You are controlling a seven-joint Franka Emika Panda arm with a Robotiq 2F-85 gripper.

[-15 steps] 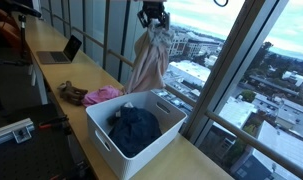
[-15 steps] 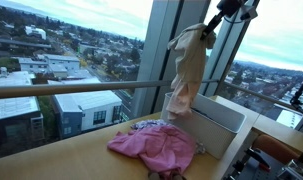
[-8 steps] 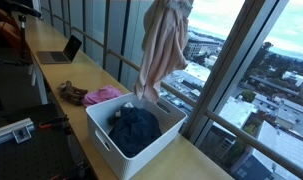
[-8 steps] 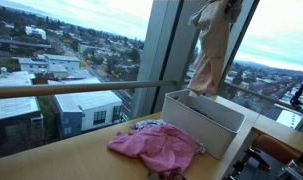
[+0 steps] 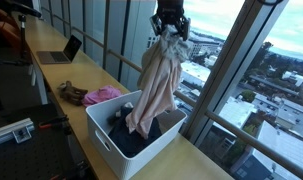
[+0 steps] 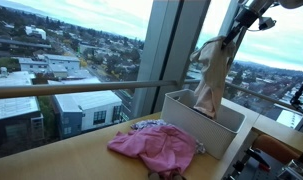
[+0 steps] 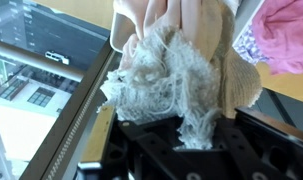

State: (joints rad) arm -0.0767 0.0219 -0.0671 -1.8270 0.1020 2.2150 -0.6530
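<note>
My gripper (image 5: 171,24) is shut on the top of a beige, fuzzy cloth (image 5: 156,85) that hangs straight down from it. The cloth's lower end reaches into the white bin (image 5: 103,138), onto a dark blue garment (image 5: 126,140) lying inside. In an exterior view the gripper (image 6: 234,32) holds the same beige cloth (image 6: 211,80) over the bin (image 6: 181,122). In the wrist view the cloth (image 7: 181,75) bunches between the black fingers (image 7: 131,140) and hides what lies below.
A pink garment (image 6: 156,145) lies on the wooden counter (image 6: 51,160) beside the bin, seen also as the pink garment (image 5: 103,95). A brown item (image 5: 71,93) and a laptop (image 5: 63,50) sit farther along. Tall windows and a rail (image 6: 71,88) stand right behind the bin.
The gripper with the beige cloth has moved across over the bin, so the cloth's lower end now hangs inside the bin instead of beside it.
</note>
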